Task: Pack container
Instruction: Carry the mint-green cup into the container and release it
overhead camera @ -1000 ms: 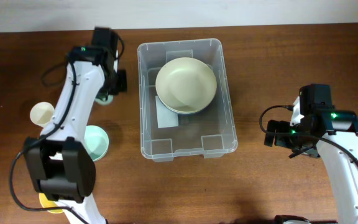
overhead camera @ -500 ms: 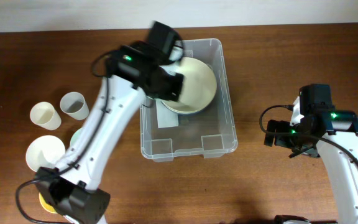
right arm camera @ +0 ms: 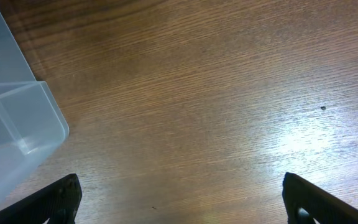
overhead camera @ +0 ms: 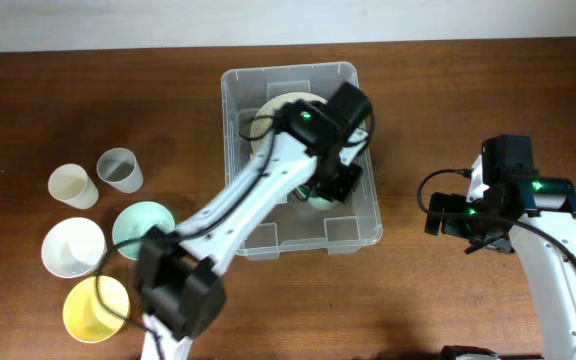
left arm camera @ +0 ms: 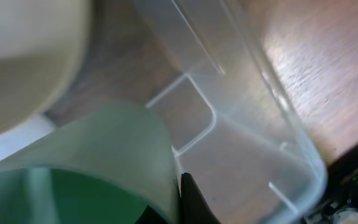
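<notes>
left end effector (overhead camera: 327,187), clamped on a green cup (left arm camera: 92,168), is hanging inside the container (overhead camera: 298,72) mid-table beside the bowl (overhead camera: 272,110), having swung over from the left; release is looking next. right end effector (right arm camera: 179,193) is idling apart.

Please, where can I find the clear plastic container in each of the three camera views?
Overhead: the container sits at top centre of the picture.
Left wrist: its clear wall and floor fill the centre and right, behind the green cup.
Right wrist: only one rounded corner shows, at the left edge.
Shared landmark: the brown wooden table beside the container's right wall.
</notes>
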Action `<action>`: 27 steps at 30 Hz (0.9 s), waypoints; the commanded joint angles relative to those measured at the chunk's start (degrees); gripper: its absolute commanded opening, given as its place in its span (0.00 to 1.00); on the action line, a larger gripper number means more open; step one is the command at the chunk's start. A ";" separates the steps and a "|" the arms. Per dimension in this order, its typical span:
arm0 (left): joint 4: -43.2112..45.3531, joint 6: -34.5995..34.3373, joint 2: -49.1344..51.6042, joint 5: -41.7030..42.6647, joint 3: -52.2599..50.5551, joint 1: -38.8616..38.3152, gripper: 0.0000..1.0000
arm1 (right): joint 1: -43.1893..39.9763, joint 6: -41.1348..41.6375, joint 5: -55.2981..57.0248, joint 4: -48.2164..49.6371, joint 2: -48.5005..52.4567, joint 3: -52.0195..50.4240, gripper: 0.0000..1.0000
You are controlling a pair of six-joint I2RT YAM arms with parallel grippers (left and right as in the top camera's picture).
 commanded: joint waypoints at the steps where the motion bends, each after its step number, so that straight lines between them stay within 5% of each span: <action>1: 0.50 -0.24 4.74 5.81 -0.35 -1.27 0.01 | 0.04 0.31 -0.37 0.11 0.11 -0.37 0.99; 9: 0.94 -0.24 9.68 6.93 -0.35 -3.56 0.01 | 0.04 0.31 -0.37 0.11 0.11 -0.37 0.99; 10: 0.55 -0.22 9.68 6.93 -0.35 -3.69 0.05 | 0.04 0.31 -0.37 0.11 0.11 -0.37 0.99; 12: -0.55 -0.17 9.66 6.91 -0.28 -3.67 0.45 | 0.04 0.31 -0.37 0.11 0.11 -0.37 0.99; 13: -1.51 -0.22 9.66 6.58 0.04 -3.37 0.49 | 0.04 0.31 -0.39 0.11 0.11 -0.37 0.99; 21: -6.08 -0.24 4.83 -0.11 4.57 3.23 0.52 | 0.11 0.28 -1.64 1.44 0.13 -0.37 0.99; 27: -6.03 -0.24 -3.34 -3.82 4.63 12.07 0.52 | 0.15 0.04 -4.66 4.24 0.57 -0.37 0.78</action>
